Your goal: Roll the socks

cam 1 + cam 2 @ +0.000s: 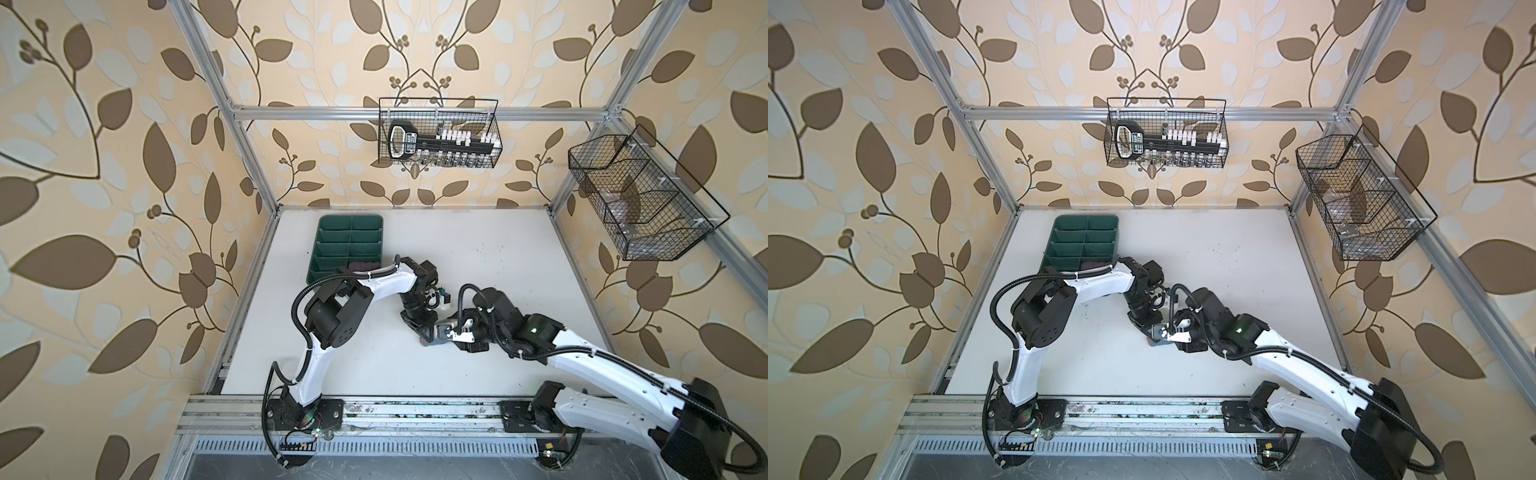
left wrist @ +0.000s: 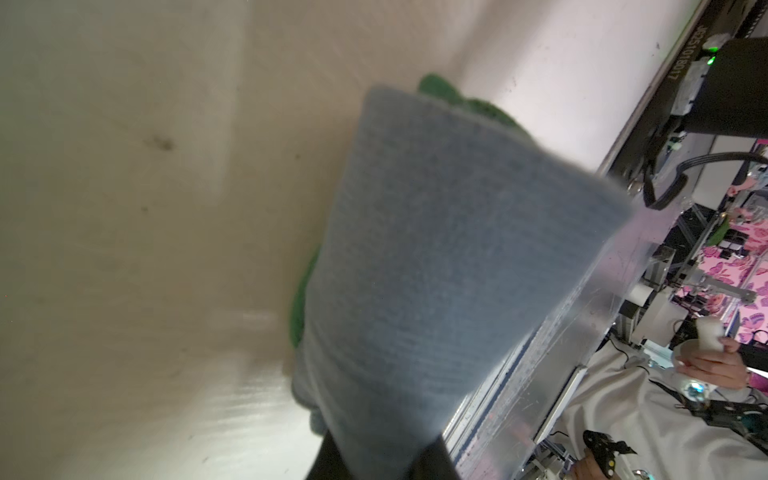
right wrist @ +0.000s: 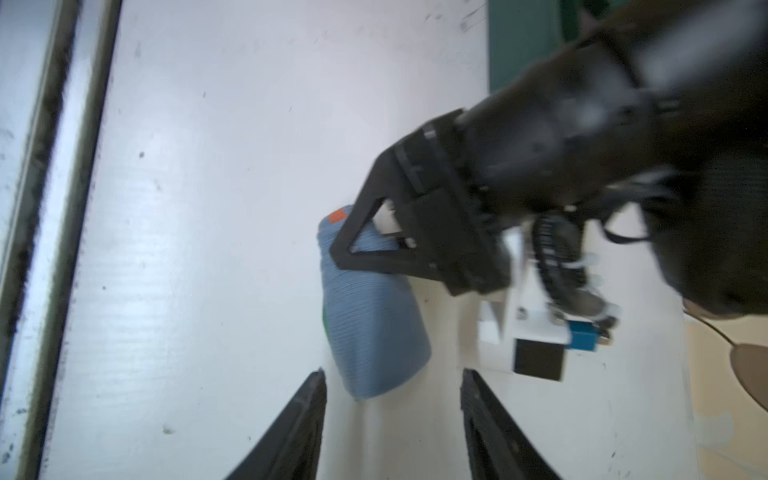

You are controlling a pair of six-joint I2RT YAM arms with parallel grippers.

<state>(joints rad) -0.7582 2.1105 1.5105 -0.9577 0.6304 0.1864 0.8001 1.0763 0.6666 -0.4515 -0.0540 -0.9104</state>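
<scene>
Near the middle of the white table [image 1: 374,365], a little toward its near edge, the two arms meet over the grey-blue sock [image 3: 374,332]. That sock is folded, not yet rolled up. An orange patch shows at one end, and the green heel peeks out from beneath the grey knit in the left wrist view [image 2: 436,270]. The left gripper [image 3: 347,249] is clamped narrowly onto the orange-marked end of the sock, with one black triangular finger lying across the ribbed fabric. In both top views this gripper reaches down from the far left, and only a small grey patch of the sock shows beneath it [image 1: 440,332]. Whether the sock rests on the table or hangs just above it cannot be told. The right gripper [image 3: 392,376] comes in from the right with its jaws spread wide and nothing held. Its two dark fingertips stand on either side of the sock's free end, each with a gap to the fabric. The green divided tray [image 1: 334,249] sits at the far left of the table, well apart from the sock. A purple sock [image 1: 365,265] lies in a right-hand compartment toward the tray's near end. The left arm partly hides it, and it is too small to make out further.
</scene>
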